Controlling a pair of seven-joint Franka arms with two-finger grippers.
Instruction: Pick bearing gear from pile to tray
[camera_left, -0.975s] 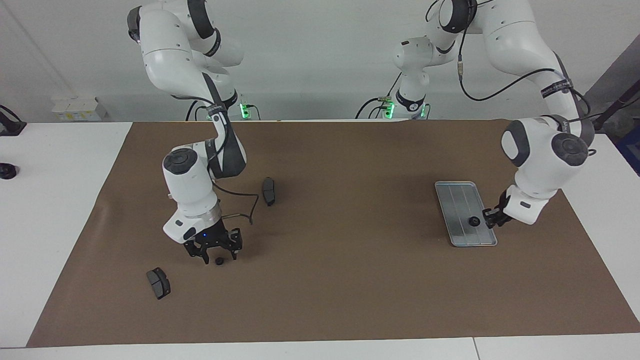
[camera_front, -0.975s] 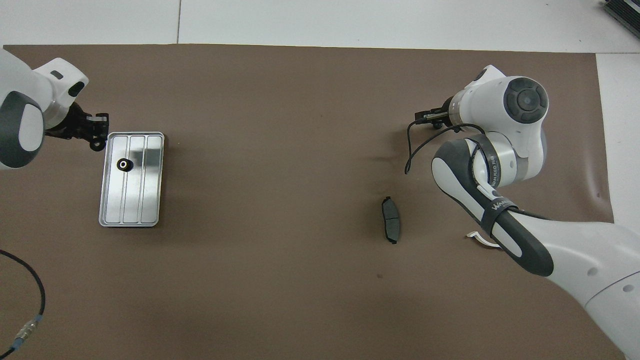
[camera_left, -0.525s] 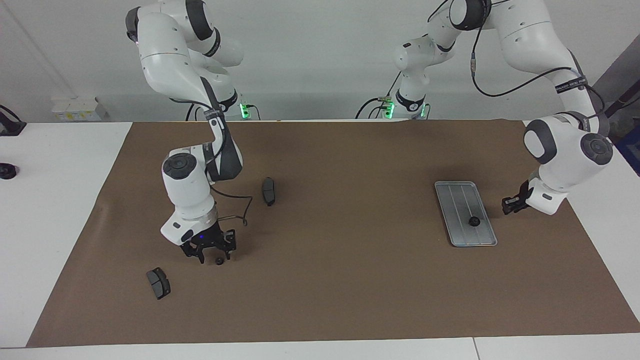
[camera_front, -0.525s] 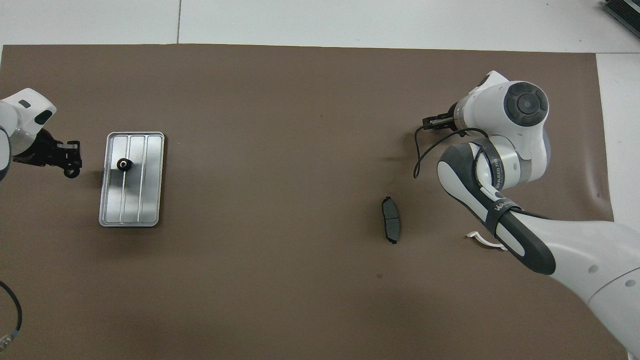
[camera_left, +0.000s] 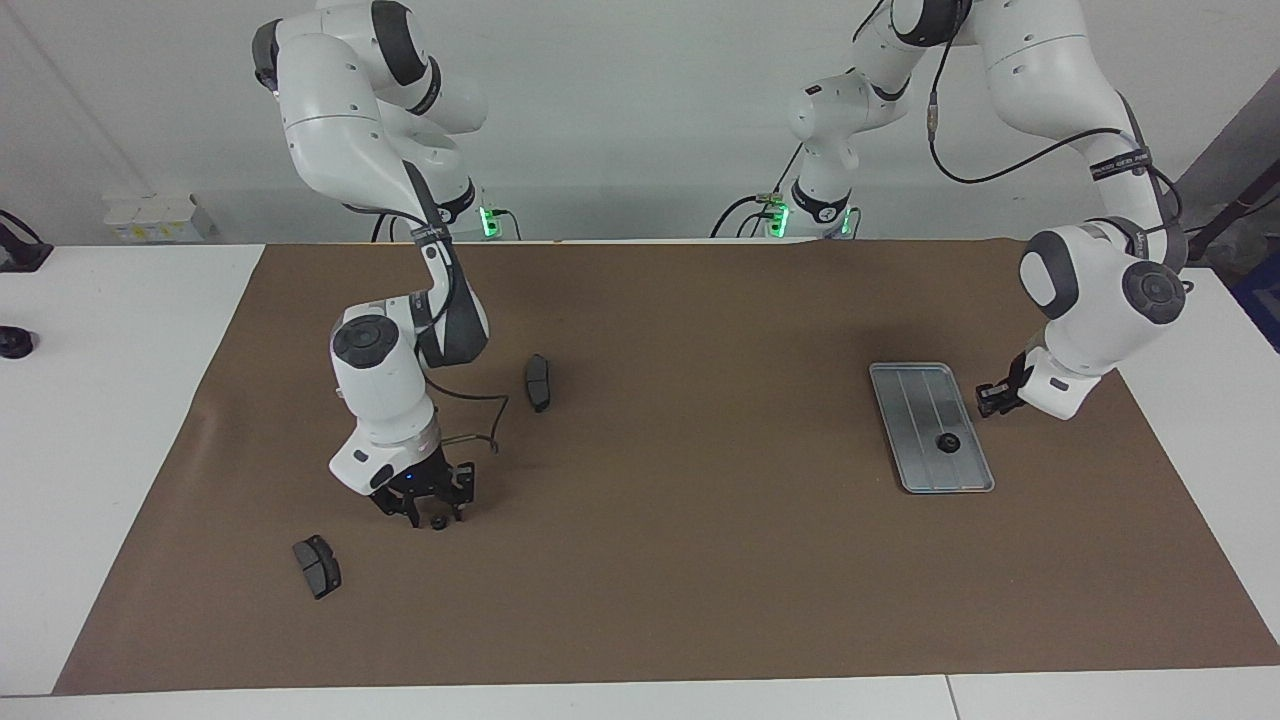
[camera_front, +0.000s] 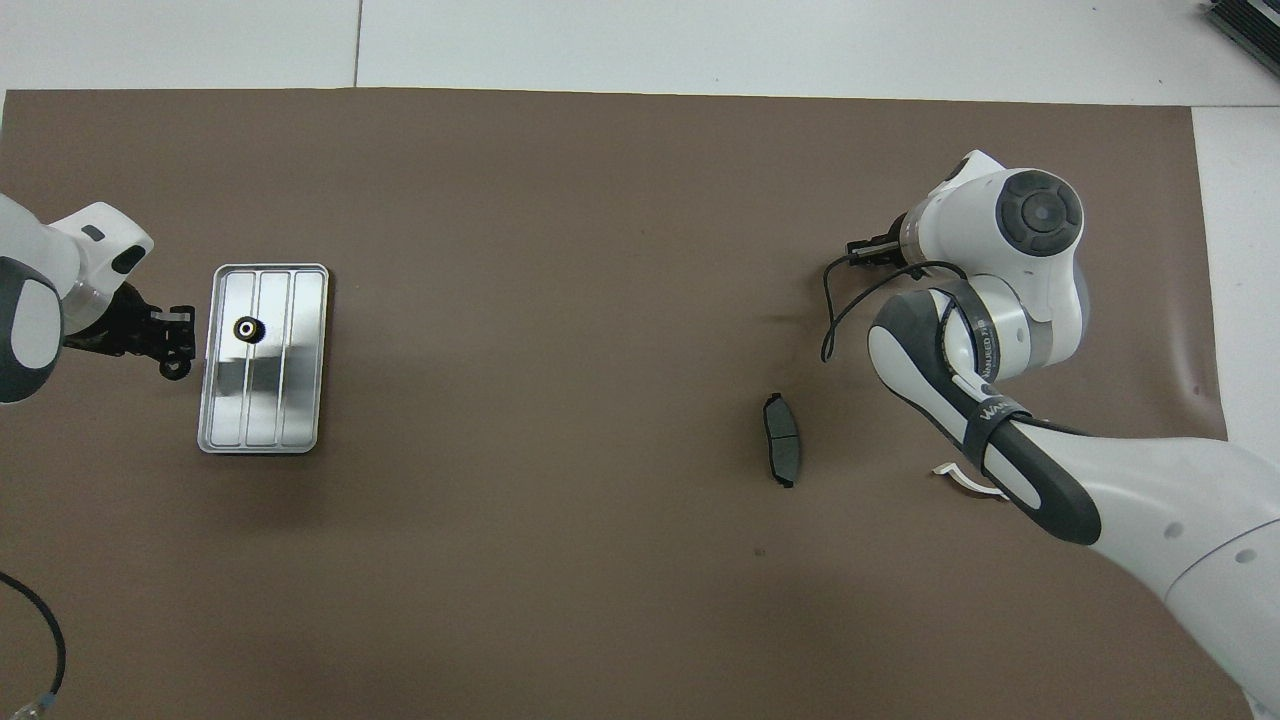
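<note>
The silver-grey tray (camera_left: 915, 400) lies toward the left arm's end of the table, with one small black round gear (camera_left: 945, 442) in it; tray (camera_front: 290, 400) and gear (camera_front: 247, 329) also show in the overhead view. My left gripper (camera_left: 988, 400) is closed on a small black round gear, low beside the tray and apart from it, as the overhead view (camera_front: 178, 343) also shows. My right gripper (camera_left: 437, 514) is open and low over the mat, its fingers on either side of a small black round piece (camera_left: 437, 523). In the overhead view the right arm hides that piece.
Two dark grey brake pads lie on the brown mat: one (camera_left: 538, 382) nearer to the robots than the right gripper, one (camera_left: 317, 566) farther from them. A white curved bracket (camera_front: 960, 482) shows partly under the right arm. White table borders the mat.
My left gripper has moved off the tray's edge, out toward the left arm's end, then partly back beside the tray. My right gripper has shifted slightly around the small black piece.
</note>
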